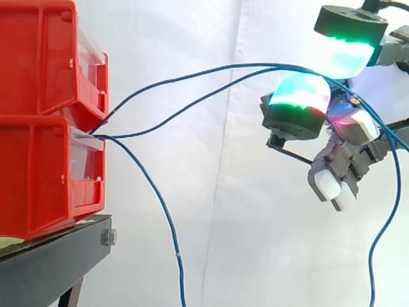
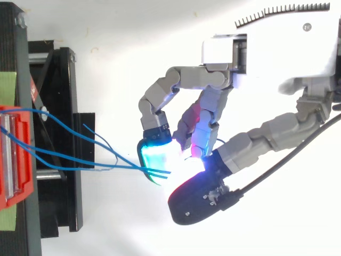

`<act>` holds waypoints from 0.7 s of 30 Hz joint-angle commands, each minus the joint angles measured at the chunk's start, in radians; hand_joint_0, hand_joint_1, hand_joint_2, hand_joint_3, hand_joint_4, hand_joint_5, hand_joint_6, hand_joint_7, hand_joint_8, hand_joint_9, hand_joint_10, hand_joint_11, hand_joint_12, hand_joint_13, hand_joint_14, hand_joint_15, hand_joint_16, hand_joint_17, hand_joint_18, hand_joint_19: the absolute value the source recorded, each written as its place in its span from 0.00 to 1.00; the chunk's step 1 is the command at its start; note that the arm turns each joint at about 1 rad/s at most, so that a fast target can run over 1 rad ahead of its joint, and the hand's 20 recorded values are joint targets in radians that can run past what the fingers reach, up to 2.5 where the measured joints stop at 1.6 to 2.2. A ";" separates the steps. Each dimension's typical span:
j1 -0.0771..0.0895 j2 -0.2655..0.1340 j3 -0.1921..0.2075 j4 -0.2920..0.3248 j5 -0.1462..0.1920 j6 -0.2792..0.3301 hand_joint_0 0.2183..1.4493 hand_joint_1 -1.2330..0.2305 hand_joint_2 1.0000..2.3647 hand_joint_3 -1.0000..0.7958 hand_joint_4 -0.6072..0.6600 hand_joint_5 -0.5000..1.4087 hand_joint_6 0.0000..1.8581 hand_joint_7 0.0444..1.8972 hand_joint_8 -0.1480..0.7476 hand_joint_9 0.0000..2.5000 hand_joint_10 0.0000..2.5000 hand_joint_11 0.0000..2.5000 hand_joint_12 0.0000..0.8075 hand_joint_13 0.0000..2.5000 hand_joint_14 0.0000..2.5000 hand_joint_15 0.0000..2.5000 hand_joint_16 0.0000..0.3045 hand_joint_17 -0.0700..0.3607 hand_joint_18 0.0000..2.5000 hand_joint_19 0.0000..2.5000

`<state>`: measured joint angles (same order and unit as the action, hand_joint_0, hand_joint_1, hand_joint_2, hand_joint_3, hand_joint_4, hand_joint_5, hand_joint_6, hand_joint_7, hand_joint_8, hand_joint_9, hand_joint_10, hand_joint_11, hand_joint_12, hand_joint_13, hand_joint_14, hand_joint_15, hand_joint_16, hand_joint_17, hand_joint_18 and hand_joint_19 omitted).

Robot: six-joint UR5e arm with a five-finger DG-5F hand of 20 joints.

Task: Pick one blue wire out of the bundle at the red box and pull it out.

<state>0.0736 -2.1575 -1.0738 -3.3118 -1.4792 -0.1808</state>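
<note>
Blue wires (image 2: pixel 130 166) are being pinched by the curled hand (image 2: pixel 266 48), which is probably risking pulling two from the red box (image 1: pixel 38 179) together.

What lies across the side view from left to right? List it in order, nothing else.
Stacked red plastic bins on the black stand → thin blue wires arcing out from the bins across the white curtain → the robot hand with glowing pads, at the right.
</note>
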 commanded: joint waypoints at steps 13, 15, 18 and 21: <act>0.000 -0.001 -0.002 -0.002 0.000 -0.002 0.29 0.29 0.01 0.42 0.58 0.23 0.47 0.68 0.50 0.48 0.01 0.21 0.51 0.33 0.01 0.19 0.16 0.42 0.27 0.17; 0.000 -0.001 0.000 -0.002 -0.001 -0.002 0.29 0.29 0.01 0.42 0.58 0.23 0.48 0.68 0.50 0.47 0.01 0.23 0.52 0.33 0.01 0.20 0.16 0.42 0.27 0.17; 0.002 -0.001 0.000 -0.002 0.000 -0.002 0.30 0.28 0.01 0.41 0.58 0.23 0.48 0.66 0.51 0.47 0.01 0.24 0.52 0.33 0.01 0.20 0.16 0.42 0.27 0.17; 0.000 -0.001 0.000 -0.002 0.000 -0.002 0.31 0.26 0.01 0.41 0.58 0.23 0.49 0.66 0.51 0.46 0.01 0.24 0.53 0.33 0.01 0.20 0.16 0.42 0.27 0.16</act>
<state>0.0740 -2.1580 -1.0739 -3.3134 -1.4790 -0.1825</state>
